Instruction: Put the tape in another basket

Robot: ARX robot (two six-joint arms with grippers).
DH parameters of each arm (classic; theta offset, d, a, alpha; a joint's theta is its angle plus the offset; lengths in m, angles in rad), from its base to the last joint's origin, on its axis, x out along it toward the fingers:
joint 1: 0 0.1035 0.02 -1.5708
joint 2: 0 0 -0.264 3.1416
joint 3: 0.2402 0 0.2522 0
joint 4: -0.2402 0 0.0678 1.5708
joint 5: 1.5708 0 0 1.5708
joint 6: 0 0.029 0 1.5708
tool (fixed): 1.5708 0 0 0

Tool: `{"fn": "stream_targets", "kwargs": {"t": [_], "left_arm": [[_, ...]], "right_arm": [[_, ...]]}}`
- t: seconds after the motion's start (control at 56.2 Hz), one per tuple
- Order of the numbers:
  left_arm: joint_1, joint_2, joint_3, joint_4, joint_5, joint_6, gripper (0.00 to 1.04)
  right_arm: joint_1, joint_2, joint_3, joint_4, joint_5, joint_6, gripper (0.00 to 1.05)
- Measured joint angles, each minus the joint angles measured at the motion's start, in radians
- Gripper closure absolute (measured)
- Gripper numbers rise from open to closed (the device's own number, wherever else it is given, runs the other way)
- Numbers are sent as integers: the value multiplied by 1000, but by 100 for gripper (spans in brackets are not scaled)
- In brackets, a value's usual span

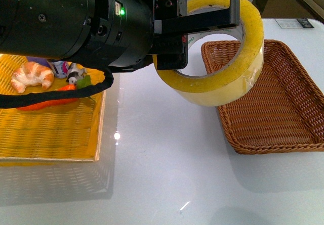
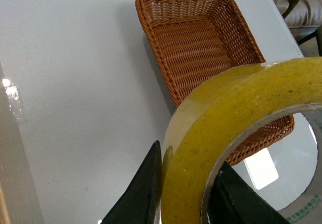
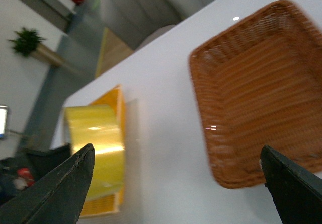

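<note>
My left gripper (image 1: pixel 234 7) is shut on the tape (image 1: pixel 238 68), a wide yellowish roll with a white core, and holds it in the air. The roll hangs over the left rim of the dark brown wicker basket (image 1: pixel 283 108), which holds nothing. In the left wrist view the fingers (image 2: pixel 146 189) clamp the roll's wall (image 2: pixel 226 113), with the basket (image 2: pixel 196 43) beyond it. My right gripper (image 3: pixel 176 151) is open and empty, high above the table. It sees the tape (image 3: pixel 98 143) and the basket (image 3: pixel 261 93) below. It is not in the front view.
A bright yellow flat woven tray (image 1: pixel 50 134) lies at the left and holds a croissant (image 1: pixel 31 76), an orange carrot-like toy (image 1: pixel 50 101) and small items. White tabletop (image 1: pixel 162 149) separates the tray and the basket. A black cable loops below my left arm.
</note>
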Motion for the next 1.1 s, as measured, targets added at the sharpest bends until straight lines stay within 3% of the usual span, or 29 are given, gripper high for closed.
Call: {"fn": "stream_targets", "kwargs": {"t": [0.249, 0.57, 0.837, 0.997, 1.104], "left_arm": [[-7, 0, 13, -9, 3, -4, 89], [-7, 0, 13, -10, 11, -5, 89], [-7, 0, 13, -10, 19, -8, 89], [-7, 0, 13, -16, 26, -11, 89], [-6, 0, 13, -16, 31, -16, 89]], "right_arm": [[168, 360, 49, 320, -32, 62, 9], [162, 583, 64, 507, -71, 110, 9], [164, 644, 95, 561, -87, 126, 9], [172, 662, 104, 586, -83, 137, 32], [179, 663, 104, 606, -88, 137, 54]]}}
